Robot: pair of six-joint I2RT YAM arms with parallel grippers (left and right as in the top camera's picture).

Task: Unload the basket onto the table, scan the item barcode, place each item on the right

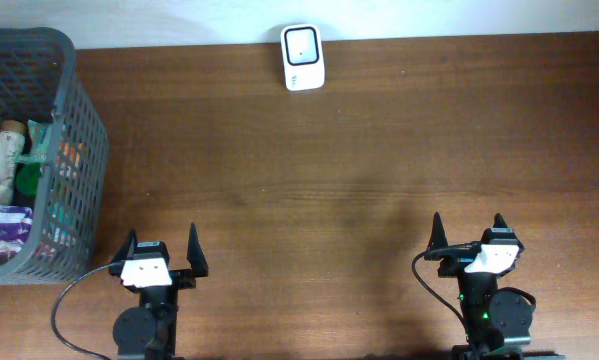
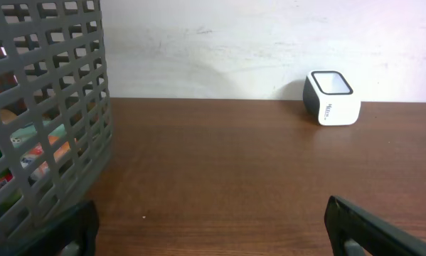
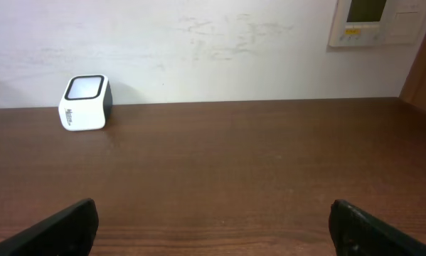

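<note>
1 dark brown wooden table (image 1: 329, 180) fills the overhead view, its far edge meeting a white wall. At the far left stands 1 grey mesh basket (image 1: 79, 150), upright, its near corner close to the left arm.

The 2 arms sit low at the near edge, well apart, both pointing toward the far wall. The left gripper (image 1: 162, 238) rests near the basket's near right corner, its jaws spread wide with only bare tabletop between them. In its wrist view the basket wall fills the left side. The right gripper (image 1: 468, 225) sits at the near right, its jaws just as wide and holding nothing, with open table ahead of it.

1 small white scanner (image 1: 302, 57) with a dark-rimmed window stands at the far edge, against the wall, roughly midway between the arms and far from both. Nothing stands between it and either gripper.

The items (image 1: 9, 170) lie piled inside the basket. A green piece and a purple patterned packet show through the mesh, though which one carries the barcode I cannot tell.

A beige wall panel (image 3: 373, 21) hangs at the far right in the right wrist view. 1 thin black cable (image 1: 74, 300) loops beside the left arm's base.
</note>
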